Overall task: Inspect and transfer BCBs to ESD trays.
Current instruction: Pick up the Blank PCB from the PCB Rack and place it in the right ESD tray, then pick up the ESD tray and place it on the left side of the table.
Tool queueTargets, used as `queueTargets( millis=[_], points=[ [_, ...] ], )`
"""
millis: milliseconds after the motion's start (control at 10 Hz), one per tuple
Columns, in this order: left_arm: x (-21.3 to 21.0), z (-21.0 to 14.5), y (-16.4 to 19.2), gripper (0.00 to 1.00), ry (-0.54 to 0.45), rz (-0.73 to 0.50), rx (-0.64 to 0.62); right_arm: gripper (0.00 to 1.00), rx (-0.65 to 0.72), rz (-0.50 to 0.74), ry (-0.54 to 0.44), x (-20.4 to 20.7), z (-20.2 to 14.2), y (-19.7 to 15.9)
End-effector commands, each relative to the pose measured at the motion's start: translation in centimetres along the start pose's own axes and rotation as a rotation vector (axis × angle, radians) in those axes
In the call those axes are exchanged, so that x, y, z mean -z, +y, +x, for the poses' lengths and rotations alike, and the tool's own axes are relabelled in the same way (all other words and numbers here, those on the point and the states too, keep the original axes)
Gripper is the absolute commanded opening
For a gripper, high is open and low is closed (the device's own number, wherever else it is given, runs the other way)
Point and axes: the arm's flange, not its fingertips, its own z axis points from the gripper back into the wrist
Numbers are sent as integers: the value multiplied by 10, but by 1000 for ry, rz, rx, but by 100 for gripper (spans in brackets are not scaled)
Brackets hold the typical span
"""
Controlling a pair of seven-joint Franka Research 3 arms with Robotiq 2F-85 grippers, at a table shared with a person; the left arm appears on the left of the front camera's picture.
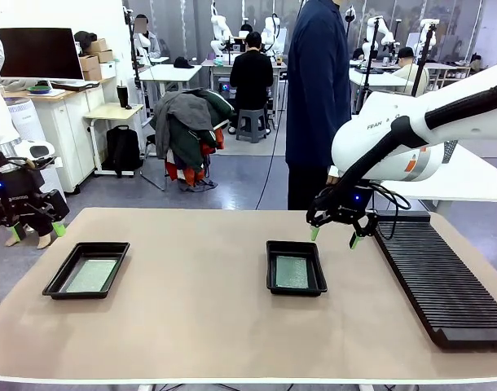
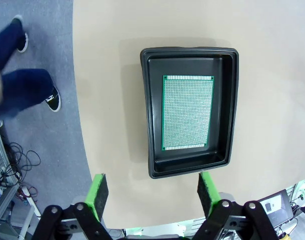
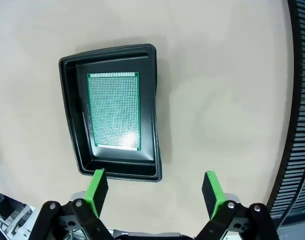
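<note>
Jaws on both grippers stand wide and empty. Right gripper hangs above the far edge of the middle tray, beside the ribbed rack; its wrist view reveals the board's dotted grid. Left gripper hovers off the table's left edge, near the other tray, which holds a board too.

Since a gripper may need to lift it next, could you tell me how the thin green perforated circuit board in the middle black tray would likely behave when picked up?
The thin green perforated circuit board looks flat and rigid, so it probably stays stiff and feels light. It lies flush on the floor of the shallow black plastic tray, so getting fingers under an edge may be awkward. Its glossy glare suggests it could slide rather than roll.
</note>
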Motion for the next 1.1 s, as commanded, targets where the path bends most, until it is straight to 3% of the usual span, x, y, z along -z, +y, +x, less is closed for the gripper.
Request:
queueTargets(
  millis=[0, 1000],
  points=[
    [1, 0, 0, 95, -4, 3, -1, 100, -2, 1, -4, 2, -2, 1],
    [1, 0, 0, 95, -4, 3, -1, 100, -2, 1, -4, 2, -2, 1]
  ],
)
